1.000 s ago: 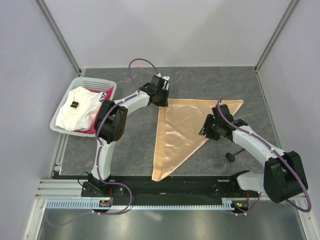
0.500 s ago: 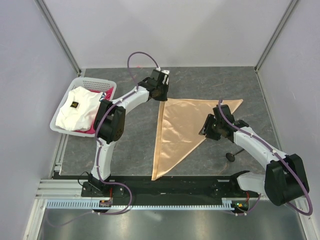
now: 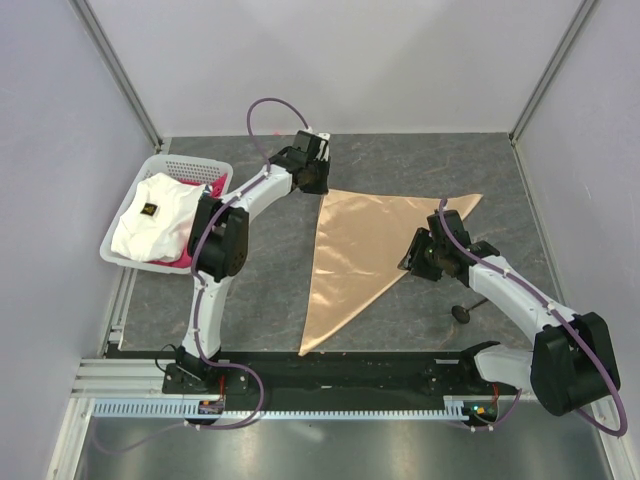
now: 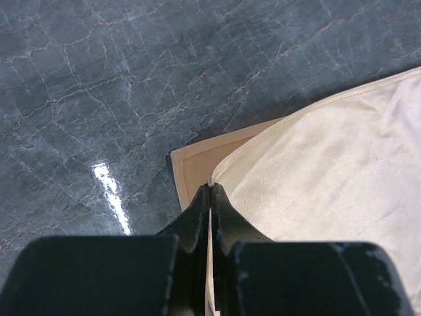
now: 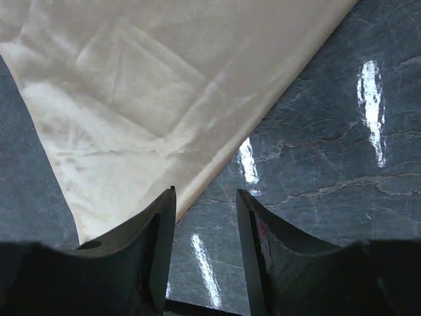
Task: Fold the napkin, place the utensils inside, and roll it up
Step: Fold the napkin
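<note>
The peach-tan napkin (image 3: 355, 250) lies folded into a triangle on the dark marbled table, one point toward the near edge. My left gripper (image 3: 318, 185) is shut on its far-left corner; in the left wrist view the jaws pinch the top layer's edge (image 4: 212, 185), and the lower layer (image 4: 197, 164) peeks out beyond it. My right gripper (image 3: 408, 264) hovers open at the napkin's diagonal edge (image 5: 217, 158), nothing between its fingers (image 5: 164, 224). A small black utensil (image 3: 463, 312) with a rounded head lies on the table right of the napkin, under the right arm.
A white basket (image 3: 205, 166) at the far left holds a white cloth (image 3: 155, 215) with a dark mark, over a pink-red cloth (image 3: 213, 187). Grey walls close in the table on three sides. A black rail (image 3: 330, 375) runs along the near edge.
My left gripper has pulled the napkin's corner toward the far left, and the cloth has slid and stretched with it. The right gripper has barely moved.
</note>
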